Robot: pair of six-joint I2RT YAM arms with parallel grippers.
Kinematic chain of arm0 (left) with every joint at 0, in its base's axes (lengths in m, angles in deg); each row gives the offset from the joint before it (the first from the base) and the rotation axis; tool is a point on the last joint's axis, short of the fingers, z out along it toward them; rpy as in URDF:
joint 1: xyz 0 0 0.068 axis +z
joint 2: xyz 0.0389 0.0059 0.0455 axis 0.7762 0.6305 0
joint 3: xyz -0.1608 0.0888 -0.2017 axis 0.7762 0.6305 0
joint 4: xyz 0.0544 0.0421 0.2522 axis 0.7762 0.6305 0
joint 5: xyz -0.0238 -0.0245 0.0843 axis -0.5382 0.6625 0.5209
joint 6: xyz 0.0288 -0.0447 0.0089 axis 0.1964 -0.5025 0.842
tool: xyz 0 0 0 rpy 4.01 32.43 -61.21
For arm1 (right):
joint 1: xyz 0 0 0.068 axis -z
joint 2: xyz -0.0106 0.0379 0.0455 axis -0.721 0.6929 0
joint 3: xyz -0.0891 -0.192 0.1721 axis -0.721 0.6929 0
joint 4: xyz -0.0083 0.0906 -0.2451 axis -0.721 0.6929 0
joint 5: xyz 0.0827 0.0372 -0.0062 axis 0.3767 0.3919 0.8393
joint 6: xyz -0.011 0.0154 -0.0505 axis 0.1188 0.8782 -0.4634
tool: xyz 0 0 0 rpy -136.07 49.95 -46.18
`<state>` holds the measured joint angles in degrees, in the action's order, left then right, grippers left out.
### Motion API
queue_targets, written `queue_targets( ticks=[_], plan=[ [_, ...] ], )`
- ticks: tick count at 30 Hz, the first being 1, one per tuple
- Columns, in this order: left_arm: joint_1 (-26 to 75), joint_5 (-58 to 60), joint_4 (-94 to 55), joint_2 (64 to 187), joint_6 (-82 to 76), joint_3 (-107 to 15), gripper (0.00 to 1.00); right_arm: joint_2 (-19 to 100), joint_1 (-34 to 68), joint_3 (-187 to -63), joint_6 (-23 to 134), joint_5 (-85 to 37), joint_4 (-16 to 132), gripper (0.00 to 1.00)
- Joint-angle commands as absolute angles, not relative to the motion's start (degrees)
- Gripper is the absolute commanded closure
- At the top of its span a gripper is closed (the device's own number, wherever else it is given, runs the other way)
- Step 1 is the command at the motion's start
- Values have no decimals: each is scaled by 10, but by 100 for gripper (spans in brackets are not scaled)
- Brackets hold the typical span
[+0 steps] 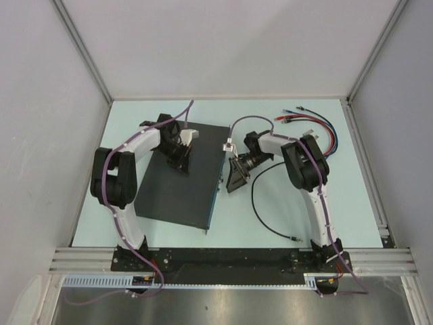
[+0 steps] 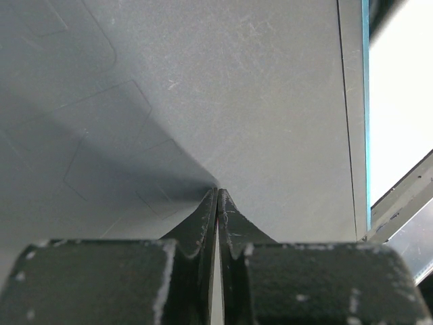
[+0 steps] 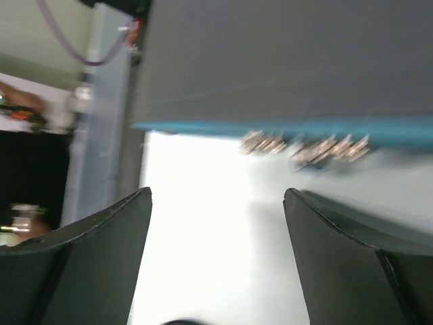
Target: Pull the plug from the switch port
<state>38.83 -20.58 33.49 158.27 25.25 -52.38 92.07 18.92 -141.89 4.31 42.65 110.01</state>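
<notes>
**Left arm braces the switch while the right lines up on its port face**

The switch (image 1: 179,186) lies flat on the table (image 1: 345,203), left of centre in the top view. Its light blue port face is turned toward the right of the frame. The left gripper (image 1: 181,161) rests on the upper part of the black lid. In the left wrist view its fingers (image 2: 203,223) are pressed together, tips touching the lid and holding nothing. This looks like bracing: weight on the box so it will not slide when a plug is tugged sideways.

The right gripper (image 1: 232,176) sits just beside the blue face, near the centre of the frame, with its jaws spread wide and empty. Its blurred wrist view shows the row of sockets (image 3: 304,145) in the upper right, above the gap between the two fingers. The gripper appears to face the ports but is not yet on one. The blur hides whether a plug sits in any socket.

A loose black cable (image 1: 260,217) curls on the table to the lower right of that gripper. A bundle of red, blue and black leads (image 1: 314,122) lies at the upper right, well apart from the switch.
</notes>
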Motion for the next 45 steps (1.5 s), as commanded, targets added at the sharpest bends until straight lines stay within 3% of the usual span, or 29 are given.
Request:
queue_targets(
  ticks=[1, 6, 8, 9, 10, 11, 13, 14, 15, 16, 17, 18, 19, 22, 24, 28, 31, 45],
  plan=[
    [390, -189, 318, 1568, 261, -512, 92, 934, 213, -1401, -16, 469, 1243, 18],
    [390, -201, 319, 1577, 259, -532, 92, 925, 281, -1408, -187, 457, 1443, 20],
    [390, -205, 319, 1578, 254, -543, 92, 879, 317, -1398, -199, 453, 1443, 19],
    [390, -206, 319, 1578, 255, -545, 91, 850, 327, -1390, -200, 451, 1435, 17],
    [390, -206, 317, 1576, 254, -547, 91, 825, 332, -1391, -185, 429, 1417, 1],
    [390, -204, 314, 1573, 252, -551, 91, 764, 336, -1397, -128, 408, 1392, 0],
    [390, -200, 312, 1564, 251, -552, 91, 685, 338, -1372, -12, 338, 1211, 0],
    [390, -198, 312, 1559, 250, -554, 91, 587, 338, -1346, 43, 301, 1125, 0],
    [390, -191, 311, 1555, 247, -554, 91, 542, 332, -1287, 174, 243, 931, 0],
    [386, -180, 310, 1548, 230, -557, 91, 487, 321, -1242, 240, 25, 818, 0],
    [383, -147, 309, 1533, 224, -566, 92, 443, 306, -1200, 297, -69, 708, 0],
    [377, -126, 307, 1520, 222, -566, 94, 388, 307, -1168, 308, -99, 548, 0],
    [367, -105, 302, 1507, 218, -566, 96, 378, 303, -1141, 309, -116, 507, 0],
    [359, -64, 280, 1472, 204, -557, 100, 385, 262, -1144, 325, -165, 444, 0],
    [359, -65, 272, 1462, 200, -547, 100, 395, 241, -1147, 305, -85, 487, 0],
    [359, -68, 257, 1460, 195, -523, 100, 438, 198, -1147, 216, 42, 628, 27],
    [359, -85, 259, 1456, 198, -523, 100, 492, 160, -1145, 179, 71, 717, 36],
    [359, -82, 247, 1406, 209, -477, 100, 640, 85, -1122, 168, -5, 647, 43]
  ],
)
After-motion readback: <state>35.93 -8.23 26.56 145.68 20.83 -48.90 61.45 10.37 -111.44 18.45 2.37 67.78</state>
